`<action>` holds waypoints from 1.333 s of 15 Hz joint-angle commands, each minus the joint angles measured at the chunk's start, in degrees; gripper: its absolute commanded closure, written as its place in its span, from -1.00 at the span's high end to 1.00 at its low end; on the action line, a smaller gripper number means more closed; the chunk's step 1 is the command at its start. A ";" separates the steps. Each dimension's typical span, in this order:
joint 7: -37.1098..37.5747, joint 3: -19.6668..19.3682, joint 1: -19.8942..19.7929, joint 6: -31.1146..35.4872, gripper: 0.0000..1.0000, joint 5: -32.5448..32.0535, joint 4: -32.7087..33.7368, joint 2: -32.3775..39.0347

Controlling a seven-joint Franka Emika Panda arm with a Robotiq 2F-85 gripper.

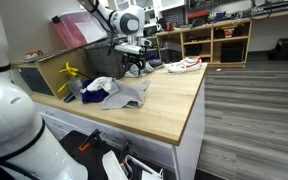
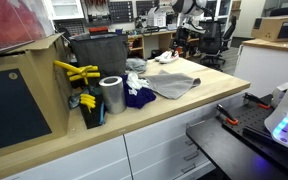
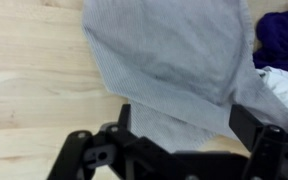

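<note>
Grey cloth (image 3: 174,60), finely ribbed, lies rumpled on pale wood-grain table (image 3: 34,60); black end effector (image 3: 184,120) spread wide, empty.

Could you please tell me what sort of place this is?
Probably a lab or workshop: a wooden workbench, open shelves full of gear along the wall, and an office chair behind.

Right under the gripper (image 3: 182,115), whose fingers look like matt black plastic, lies a soft grey cloth (image 3: 174,60), finely ribbed and dull. The counter (image 3: 34,70) around it is pale wood, smooth with a faint sheen. Just beside the gripper sit a fuzzy dark blue cloth (image 3: 284,28) and a white cloth (image 3: 282,88). Right beside them is a shiny metal can (image 2: 111,95).
</note>
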 commanded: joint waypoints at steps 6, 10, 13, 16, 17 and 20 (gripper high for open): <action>7.05 -1.81 0.59 2.22 1.00 -7.47 -13.85 -5.48; 11.78 -1.97 1.63 3.39 1.00 -15.07 -18.85 -7.09; 15.26 -1.91 2.37 3.84 1.00 -19.35 -22.21 -7.99; 19.93 -2.18 3.16 4.64 1.00 -23.74 -24.31 -7.91; 21.56 -2.35 3.33 4.97 1.00 -25.28 -24.86 -7.79; 26.85 -3.04 3.67 6.53 1.00 -29.97 -26.05 -7.08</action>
